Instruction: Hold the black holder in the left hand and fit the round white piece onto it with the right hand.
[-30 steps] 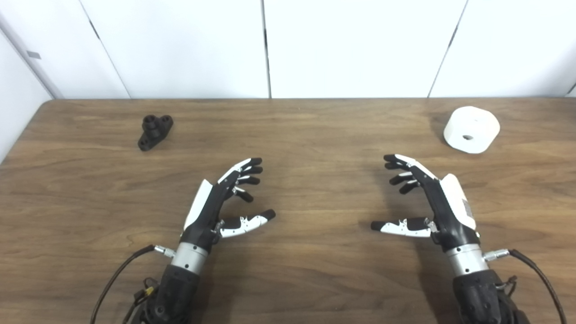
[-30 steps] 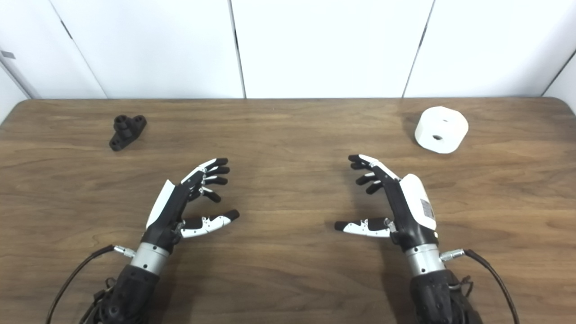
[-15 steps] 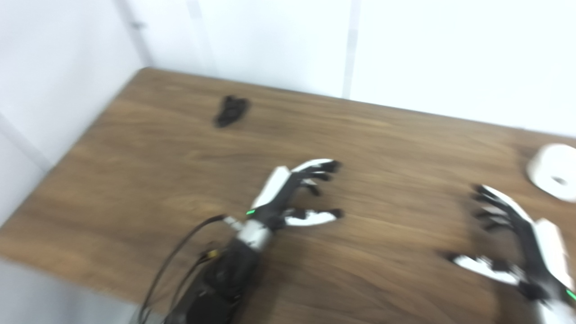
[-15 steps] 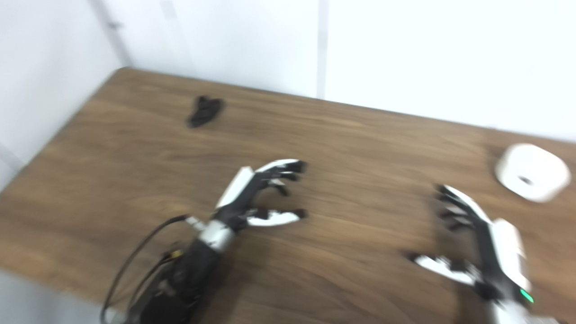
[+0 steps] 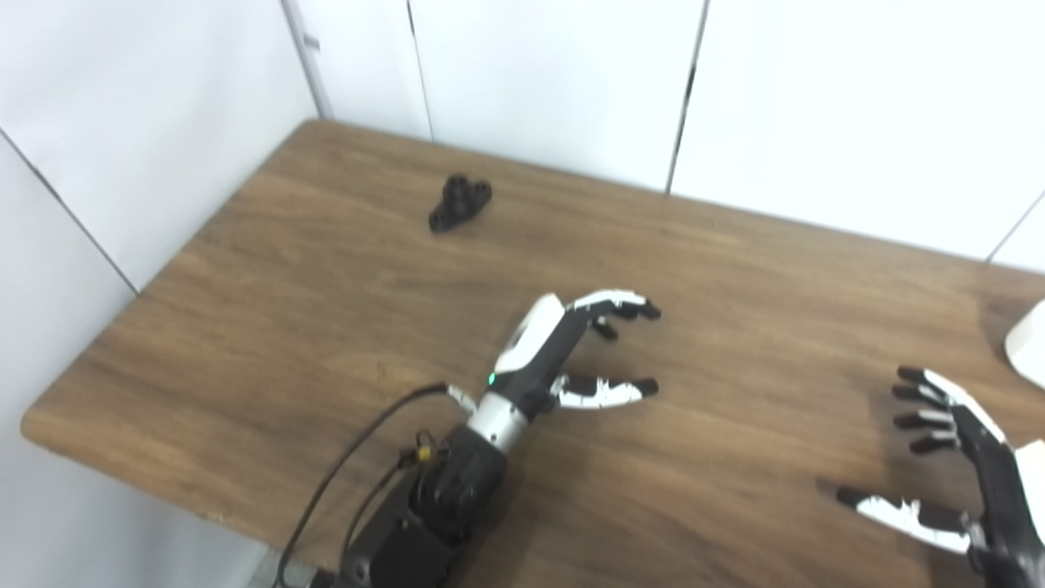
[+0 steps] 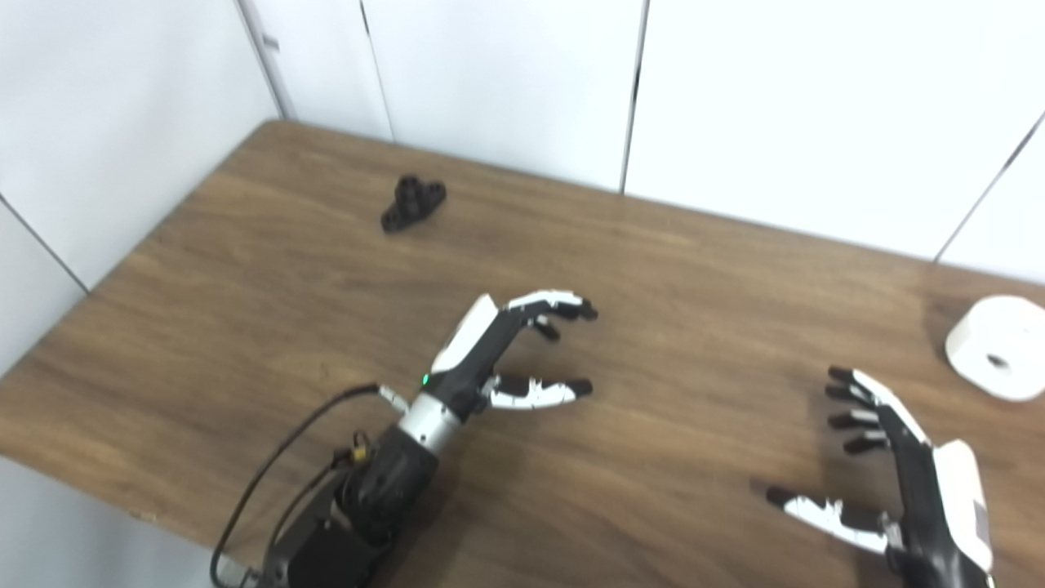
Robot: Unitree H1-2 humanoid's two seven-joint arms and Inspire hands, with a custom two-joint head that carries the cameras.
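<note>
Your left hand point(image 6: 498, 351) and right hand point(image 6: 890, 465) are empty, fingers spread; reach carefully, or you'll knock the black holder point(image 6: 412, 202) away.

left hand point(image 6: 498, 355) empty, spread, right hand point(image 6: 898, 482) likewise

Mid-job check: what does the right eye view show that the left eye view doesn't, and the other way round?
Only the right eye view shows the round white piece whole, with its centre hole, lying at the table's far right; it also shows more of the right robot hand and its white back. The left eye view cuts the white piece to a sliver at its right edge, but shows more of the wall panels on the left. Both show the black holder lying untouched near the far left corner of the table, the left robot hand open and empty, and the right robot hand open.
</note>
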